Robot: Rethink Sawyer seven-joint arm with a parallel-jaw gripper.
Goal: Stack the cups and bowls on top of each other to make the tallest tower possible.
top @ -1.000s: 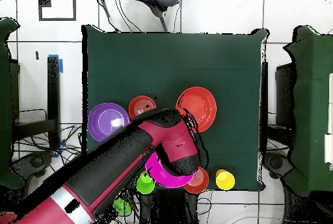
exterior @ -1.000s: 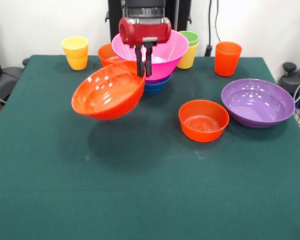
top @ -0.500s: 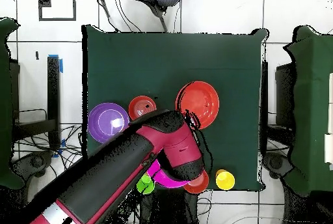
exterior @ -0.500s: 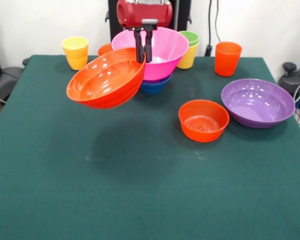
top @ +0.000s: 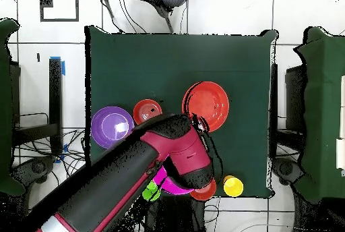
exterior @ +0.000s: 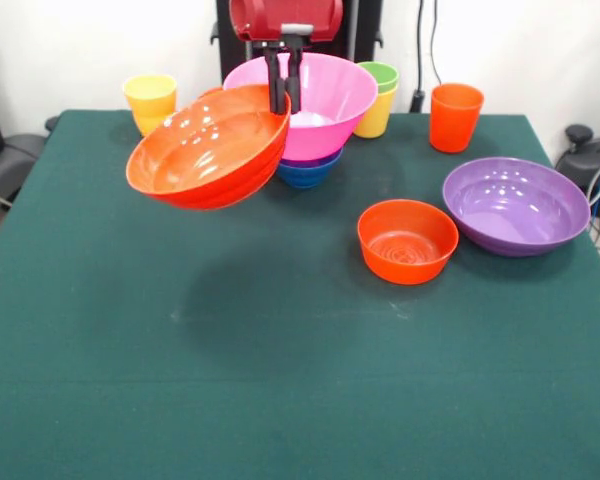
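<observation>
The gripper (exterior: 283, 92) is closed on the rim of the wide orange bowl (exterior: 208, 147), which is held clear of the green table (exterior: 300, 350) and tilted, its open side turned toward the camera. Directly behind the gripper, the big pink bowl (exterior: 320, 105) is seen resting on the small blue bowl (exterior: 305, 174). A yellow cup with a green cup (exterior: 379, 76) nested in it is found behind the pink bowl, to the right of the gripper in the front view. The taller orange cup (exterior: 454, 116) is placed further right. The purple bowl (exterior: 515, 205) and a small orange bowl (exterior: 407, 239) are set lower right of the gripper, right next to one another. A second yellow cup (exterior: 151, 101) is seen left of the gripper, partly hidden by the held bowl. In the overhead view, the arm (top: 135, 175) is shown covering most of the pink bowl.
</observation>
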